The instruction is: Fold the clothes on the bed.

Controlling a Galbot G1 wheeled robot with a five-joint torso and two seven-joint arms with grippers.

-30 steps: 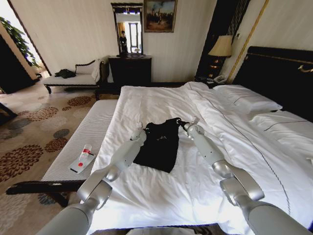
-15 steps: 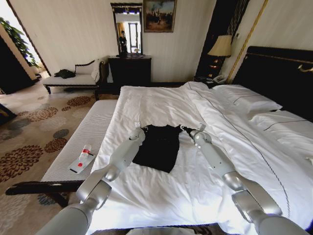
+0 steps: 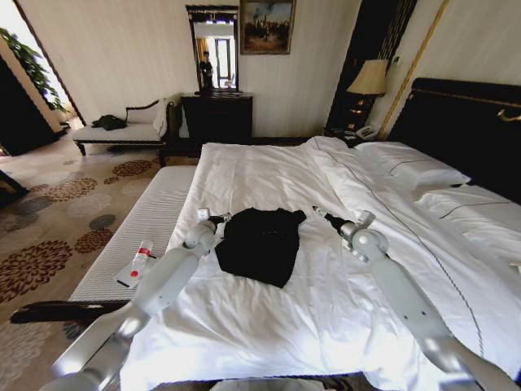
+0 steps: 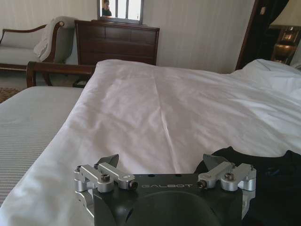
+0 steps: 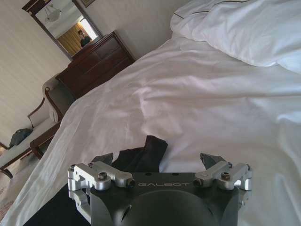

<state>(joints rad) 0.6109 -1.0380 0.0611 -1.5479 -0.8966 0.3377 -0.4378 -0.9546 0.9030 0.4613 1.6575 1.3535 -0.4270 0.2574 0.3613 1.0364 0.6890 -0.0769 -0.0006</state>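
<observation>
We saw the black T-shirt (image 3: 262,242) lying spread out flat on the white duvet of the bed (image 3: 269,175), near the middle of the mattress in the head view, with the pillows (image 3: 411,167) well off toward 2 o'clock and the striped bench (image 3: 146,224) running along the bed's edge at 9 o'clock. Our left gripper (image 3: 213,219) sat just beside the shirt at its 10 o'clock corner, low over the duvet; in the left wrist view its fingers (image 4: 107,162) stood spread wide with nothing between them, and the dark cloth (image 4: 277,174) lay beside one finger rather than inside the gap. Our right gripper (image 3: 320,214) hovered just off the shirt's 2 o'clock corner, apart from the cloth; in the right wrist view this gripper (image 5: 157,160) was likewise spread open and held nothing, with a pointed fold of the shirt (image 5: 143,153) showing on the duvet just beyond the fingertips. A small bottle (image 3: 142,254) lay on a card on the bench, at 8 o'clock from the shirt.
</observation>
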